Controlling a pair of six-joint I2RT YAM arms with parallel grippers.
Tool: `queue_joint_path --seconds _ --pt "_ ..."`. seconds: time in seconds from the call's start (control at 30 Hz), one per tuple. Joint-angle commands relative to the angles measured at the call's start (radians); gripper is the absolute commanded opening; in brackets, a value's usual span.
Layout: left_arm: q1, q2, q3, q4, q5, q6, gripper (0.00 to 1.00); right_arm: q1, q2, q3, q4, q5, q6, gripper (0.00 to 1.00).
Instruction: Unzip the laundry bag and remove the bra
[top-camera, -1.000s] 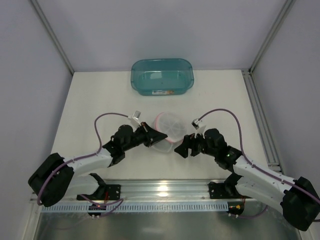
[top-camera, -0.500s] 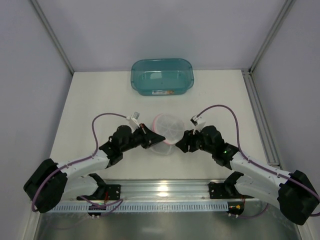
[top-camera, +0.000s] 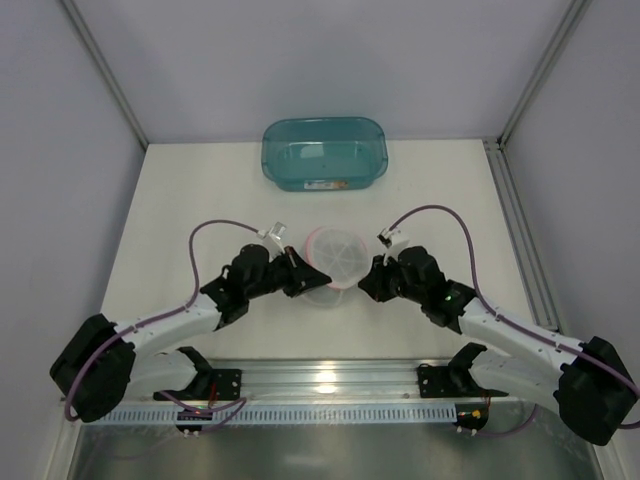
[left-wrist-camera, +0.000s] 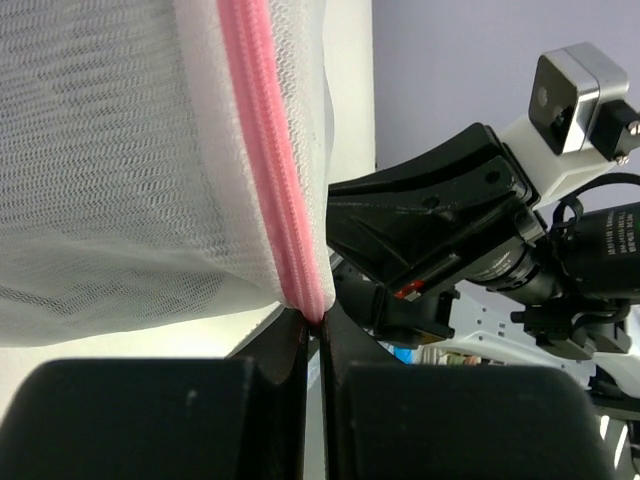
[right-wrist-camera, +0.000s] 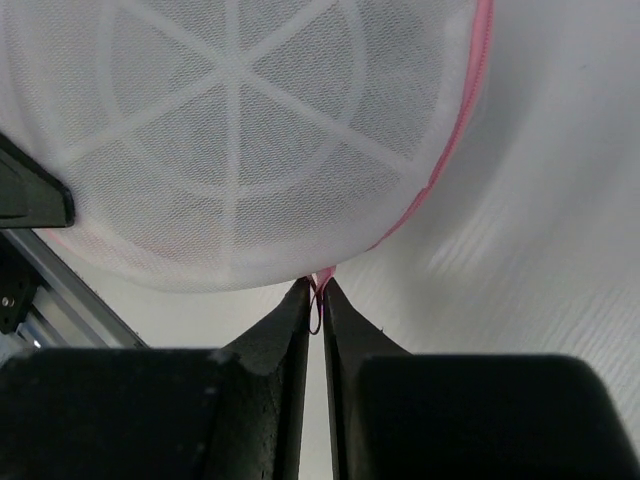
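The laundry bag (top-camera: 335, 260), a round white mesh pouch with a pink rim, hangs between my two grippers at mid-table. My left gripper (top-camera: 306, 280) is at its left edge, shut on the pink zip seam (left-wrist-camera: 290, 240) at the bag's lower corner. My right gripper (top-camera: 366, 283) is at its right edge, jaws pinched on the small pink zip pull (right-wrist-camera: 319, 292) under the bag's round spoked face (right-wrist-camera: 235, 130). The bra is hidden; no dark fabric shows through the mesh.
A teal translucent tub (top-camera: 324, 152) stands at the back centre. A metal rail (top-camera: 320, 382) runs along the near edge and another rail (top-camera: 522, 235) along the right side. In the left wrist view the right arm's wrist (left-wrist-camera: 470, 230) sits close behind the bag.
My right gripper moved slightly towards the back at the bag and closed on the zip pull. The left gripper stayed shut on the seam, and the bag shifted only slightly.
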Motion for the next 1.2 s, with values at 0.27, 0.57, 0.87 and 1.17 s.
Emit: queue_joint_path --seconds 0.27,0.57,0.87,1.17 --pt "0.011 -0.058 0.14 -0.274 0.175 0.186 0.0 0.005 0.051 0.125 -0.24 0.316 -0.014 0.12" --pt "0.014 0.017 0.223 -0.35 0.402 0.327 0.0 0.005 0.125 0.141 -0.248 0.396 -0.026 0.1" --pt "0.069 0.134 0.338 -0.459 0.362 0.483 0.7 0.005 0.065 0.131 -0.257 0.395 -0.035 0.04" --pt "0.086 0.093 0.387 -0.547 -0.063 0.405 0.99 0.007 -0.001 0.103 -0.246 0.307 -0.028 0.04"
